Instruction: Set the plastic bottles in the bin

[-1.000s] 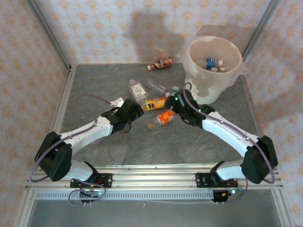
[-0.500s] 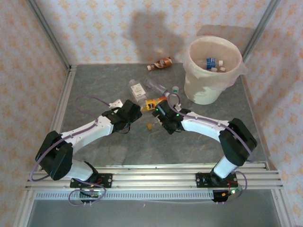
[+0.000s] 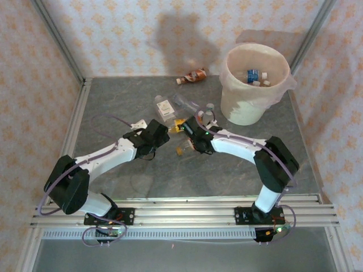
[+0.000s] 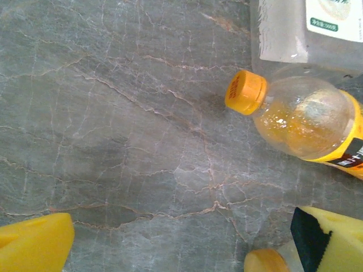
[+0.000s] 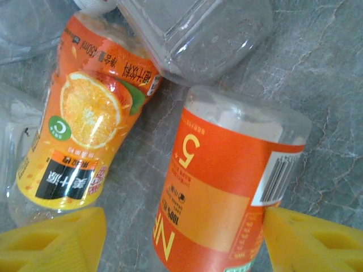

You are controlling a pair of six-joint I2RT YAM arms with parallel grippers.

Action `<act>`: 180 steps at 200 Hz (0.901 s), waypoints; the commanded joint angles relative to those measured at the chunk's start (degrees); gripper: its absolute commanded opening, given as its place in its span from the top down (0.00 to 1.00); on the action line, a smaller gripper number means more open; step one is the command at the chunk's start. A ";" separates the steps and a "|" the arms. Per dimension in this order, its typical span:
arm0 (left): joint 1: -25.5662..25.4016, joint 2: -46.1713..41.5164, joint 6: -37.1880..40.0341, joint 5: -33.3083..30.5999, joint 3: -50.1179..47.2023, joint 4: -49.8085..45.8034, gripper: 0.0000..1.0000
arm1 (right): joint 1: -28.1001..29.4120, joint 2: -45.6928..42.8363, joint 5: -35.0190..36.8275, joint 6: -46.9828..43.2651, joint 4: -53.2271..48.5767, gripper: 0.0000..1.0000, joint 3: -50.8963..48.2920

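We see a grey, veined stone surface (image 3: 113, 102). The bin (image 3: 244, 113) stands on it at the far right. A brown-red bottle (image 3: 191, 76) lies alone by the back wall. Mid-surface, a loose cluster lies flat: a square clear bottle (image 3: 164, 107) with a white label, a rounded clear bottle (image 3: 187, 103) near it, and two orange ones. The fruit-label bottle (image 5: 79, 130) lies just beside the orange-label bottle (image 5: 218, 192). A clear one rests against both their ends; we cannot tell which.
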 commanded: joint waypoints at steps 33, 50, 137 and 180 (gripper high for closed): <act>0.42 1.73 0.30 -0.29 1.90 -1.06 0.00 | -0.50 4.89 0.41 -0.41 -2.51 0.24 1.39; 0.42 2.12 0.48 -0.20 2.32 -1.22 0.00 | -0.76 6.05 0.06 -1.16 -1.94 0.26 1.34; 0.42 3.92 0.93 0.68 3.77 -1.35 0.00 | -1.73 1.40 2.97 -5.61 3.84 0.42 -4.07; 0.46 2.95 1.38 3.92 3.45 3.39 0.00 | -1.73 -7.01 5.77 -9.02 4.12 0.46 -5.89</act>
